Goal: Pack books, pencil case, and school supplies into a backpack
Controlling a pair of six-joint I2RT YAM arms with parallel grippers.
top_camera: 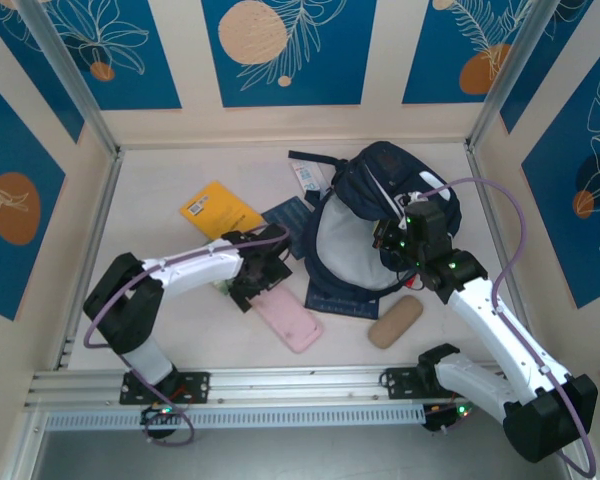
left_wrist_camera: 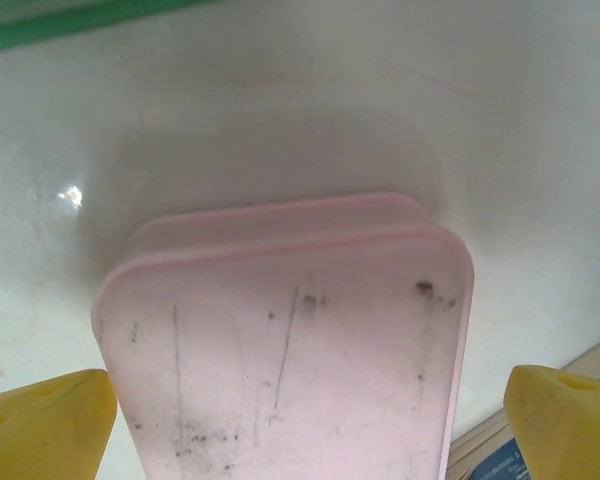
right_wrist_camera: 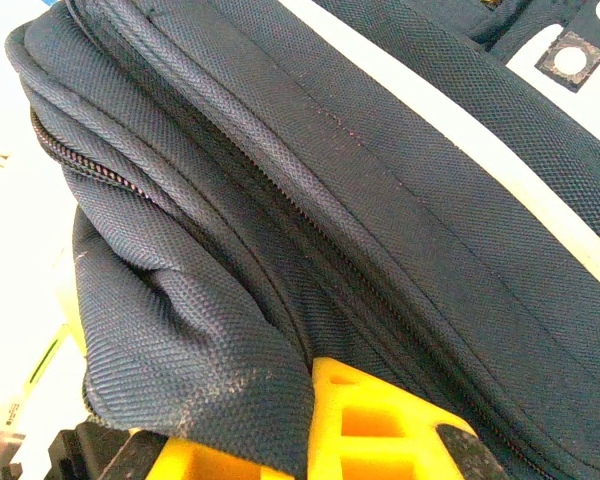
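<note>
Blue wall panels (top_camera: 280,50) with pale leaf drawings and orange discs close in your pale tabletop (top_camera: 160,240) on three sides. Toward its far right lies the large dark navy fabric backpack (top_camera: 400,185) with thin white stripes. Its mouth gapes toward the arms, so the grey lining (top_camera: 345,250) shows.

Your right pincer (top_camera: 395,240) sits at the right rim of that mouth. In the right wrist view its yellow jaws are together on a fold of the navy fabric (right_wrist_camera: 180,330), which drapes down over them.

Your left pincer (top_camera: 252,282) hangs low over the far left end of a flat pink pencil case (top_camera: 288,318) with rounded corners. The case lies on the tabletop in front of the backpack. In the left wrist view the yellow fingers (left_wrist_camera: 40,425) stand wide apart, one on each side of the scuffed pink case. You cannot tell whether either one touches it.

A thin yellow-orange book (top_camera: 218,208) lies flat to the left of the backpack. A thin dark navy book (top_camera: 288,222) lies between the two, just beside the bag. A small pale blue-white packet (top_camera: 308,180) rests at the bag's far left, next to a dark strap (top_camera: 315,160). A tan oblong pouch (top_camera: 395,321) lies near the bag's front edge, apart from the pink case.
</note>
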